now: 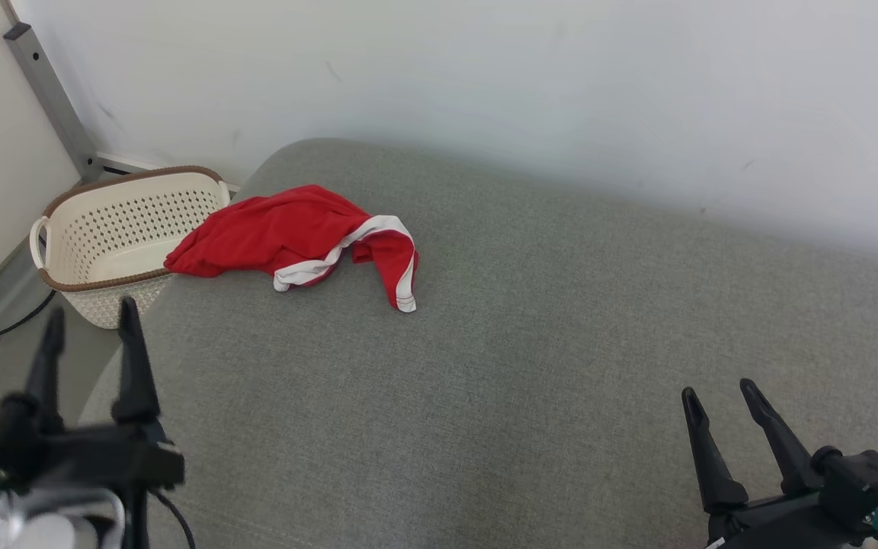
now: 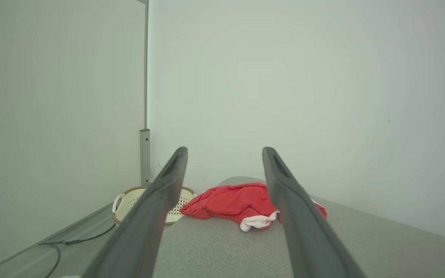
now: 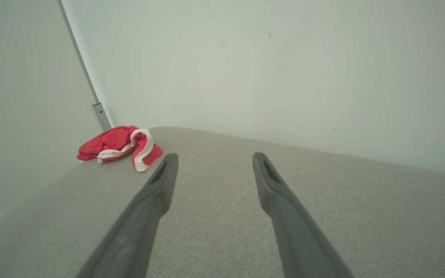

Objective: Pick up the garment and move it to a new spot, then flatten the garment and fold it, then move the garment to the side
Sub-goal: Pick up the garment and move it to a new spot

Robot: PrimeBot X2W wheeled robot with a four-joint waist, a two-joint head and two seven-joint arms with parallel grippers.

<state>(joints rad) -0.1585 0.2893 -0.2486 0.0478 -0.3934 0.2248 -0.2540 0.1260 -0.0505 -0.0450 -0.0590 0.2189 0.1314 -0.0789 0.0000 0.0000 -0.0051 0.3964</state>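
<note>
Red garment [image 1: 294, 236] lies crumpled at 11 o'clock on the grey cushion [image 1: 530, 343], beside the basket [image 1: 73, 229]. Left gripper [image 1: 91, 309] and right gripper [image 1: 717, 389] stand wide open, empty. Current step: pick-up, not yet begun. The next move calls for a reach toward 11 o'clock.

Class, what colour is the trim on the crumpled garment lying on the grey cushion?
White trim on a red garment; clearest in the head view.

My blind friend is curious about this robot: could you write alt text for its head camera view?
A crumpled red garment with white trim lies near the far left edge of a grey padded surface, by a cream basket. The left claw and right claw sit open and empty in the lower corners.
</note>
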